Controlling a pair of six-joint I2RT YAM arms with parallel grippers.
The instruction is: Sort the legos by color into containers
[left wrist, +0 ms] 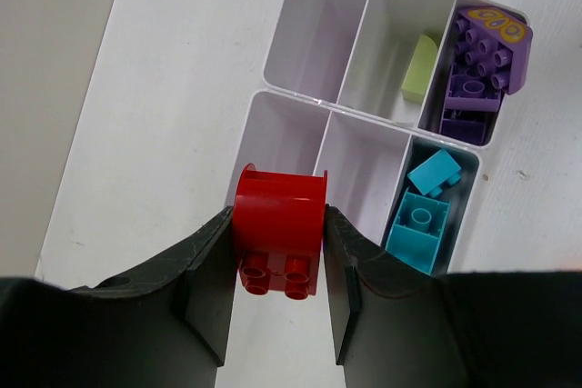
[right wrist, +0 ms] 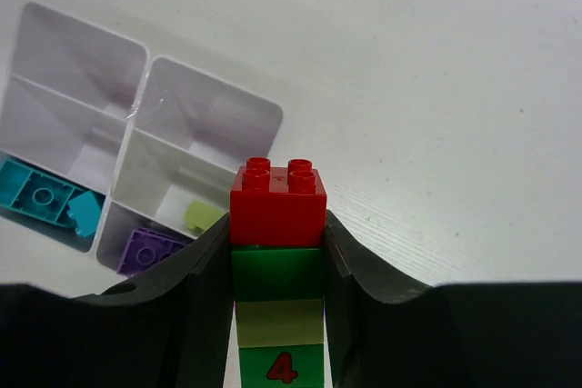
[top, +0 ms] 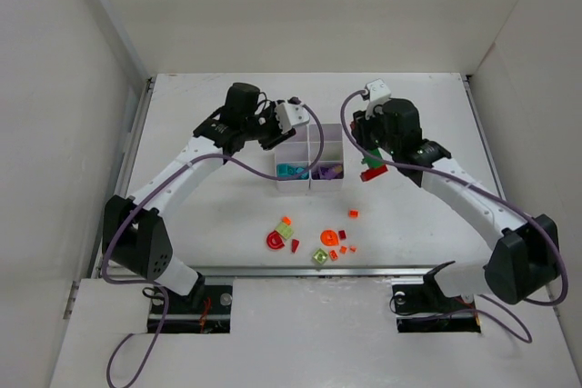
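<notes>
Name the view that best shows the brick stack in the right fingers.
Right wrist: the stack, close up between the fingers, shows red over green layers, one marked 4. Top external shows only a small red-and-green blob; left wrist misses it.

Six white compartments (left wrist: 320, 29), two teal bricks (left wrist: 418, 224) in one, one lime brick (left wrist: 420, 70) in another

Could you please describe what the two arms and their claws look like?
Both the left arm and right arm have white links between bulky black joints, with a thin purple cable looping loosely alongside each. The left claw and right claw have two flat, matte black fingers. No markings are legible.
</notes>
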